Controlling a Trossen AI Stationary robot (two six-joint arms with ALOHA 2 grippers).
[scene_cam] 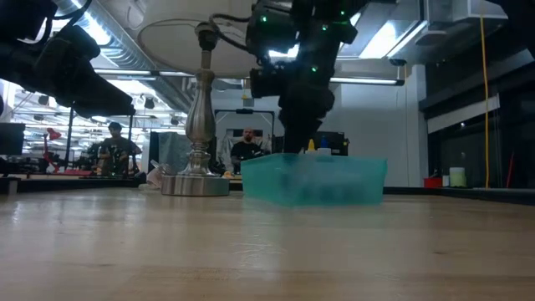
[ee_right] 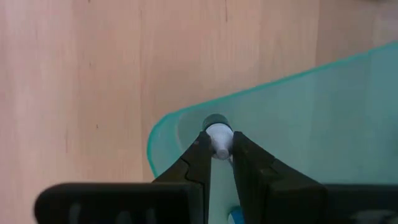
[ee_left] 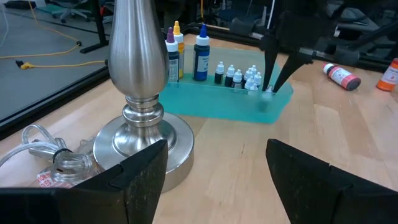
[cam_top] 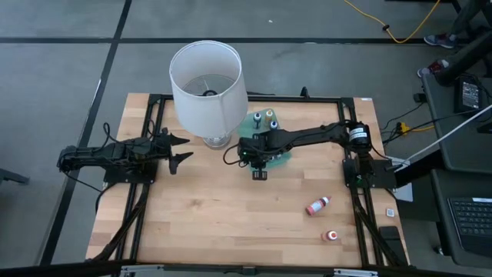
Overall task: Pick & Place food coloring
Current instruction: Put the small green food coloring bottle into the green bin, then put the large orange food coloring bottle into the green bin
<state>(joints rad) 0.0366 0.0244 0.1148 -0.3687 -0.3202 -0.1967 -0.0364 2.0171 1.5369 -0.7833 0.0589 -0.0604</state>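
Bottles of food coloring (ee_left: 239, 77) crowd the green tray (ee_left: 211, 102); two more (cam_top: 317, 205) lie loose on the table (cam_top: 215, 223). The right gripper (ee_right: 219, 149) pinches one white-capped bottle (ee_right: 218, 134) over the tray corner. The left gripper (cam_top: 178, 148) waits spread beside the lamp (cam_top: 207, 88).

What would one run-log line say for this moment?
right gripper: shut on small dark bottle's white cap, over green tray corner | left gripper: open, waiting beside lamp base | two red bottles on table
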